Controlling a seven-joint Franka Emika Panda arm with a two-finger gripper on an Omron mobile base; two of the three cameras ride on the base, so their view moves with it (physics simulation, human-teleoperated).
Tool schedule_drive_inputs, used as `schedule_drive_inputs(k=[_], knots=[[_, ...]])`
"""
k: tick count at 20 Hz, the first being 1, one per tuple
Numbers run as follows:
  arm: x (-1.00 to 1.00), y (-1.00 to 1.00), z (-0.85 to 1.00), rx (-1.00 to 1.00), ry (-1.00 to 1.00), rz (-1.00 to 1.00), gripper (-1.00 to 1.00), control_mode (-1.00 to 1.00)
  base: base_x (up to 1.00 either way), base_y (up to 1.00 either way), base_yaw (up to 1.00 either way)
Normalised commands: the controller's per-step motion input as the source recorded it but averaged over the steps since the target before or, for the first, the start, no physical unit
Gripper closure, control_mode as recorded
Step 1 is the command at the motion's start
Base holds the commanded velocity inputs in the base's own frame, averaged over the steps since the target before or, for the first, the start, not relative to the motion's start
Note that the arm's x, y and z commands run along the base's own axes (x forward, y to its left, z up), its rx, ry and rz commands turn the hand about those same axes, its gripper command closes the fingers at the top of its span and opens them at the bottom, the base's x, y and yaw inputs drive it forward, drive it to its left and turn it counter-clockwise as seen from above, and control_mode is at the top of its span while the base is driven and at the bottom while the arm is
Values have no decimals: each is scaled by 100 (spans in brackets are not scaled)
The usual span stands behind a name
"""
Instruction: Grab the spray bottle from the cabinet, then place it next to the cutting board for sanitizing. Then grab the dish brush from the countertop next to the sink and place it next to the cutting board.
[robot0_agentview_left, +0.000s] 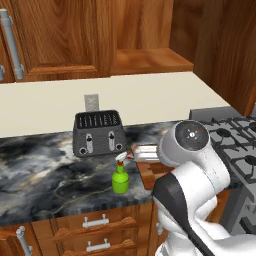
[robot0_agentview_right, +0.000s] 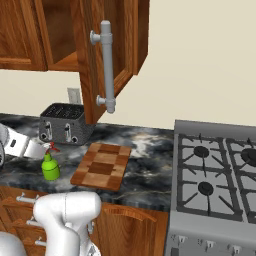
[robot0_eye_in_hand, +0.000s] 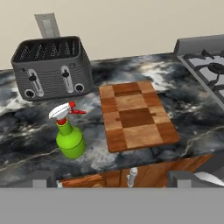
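Pincer state cannot be told; green spray bottle (robot0_eye_in_hand: 70, 139) with white head stands upright beside checkered cutting board (robot0_eye_in_hand: 135, 115)

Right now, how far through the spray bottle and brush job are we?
Done, by the look of it: the spray bottle stands upright on the countertop, beside the cutting board and in front of the toaster; the cabinet door hangs open. In hand: nothing, as the bottle stands free in the hand view. Left: fetching the dish brush from beside the sink and setting it by the board.
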Motion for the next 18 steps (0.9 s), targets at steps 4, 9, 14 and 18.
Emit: schedule_drive_inputs(k=[4, 9, 14, 18], knots=[[-29, -79, 11, 5, 0, 5, -100, -100, 0, 0, 0], [-9, -51, 16, 5, 0, 16, -100, -100, 0, 0, 0], [-36, -42, 0, -1, -8, 11, -100, -100, 0, 0, 0], [3, -28, 0, 0, -15, 8, -100, -100, 0, 0, 0]])
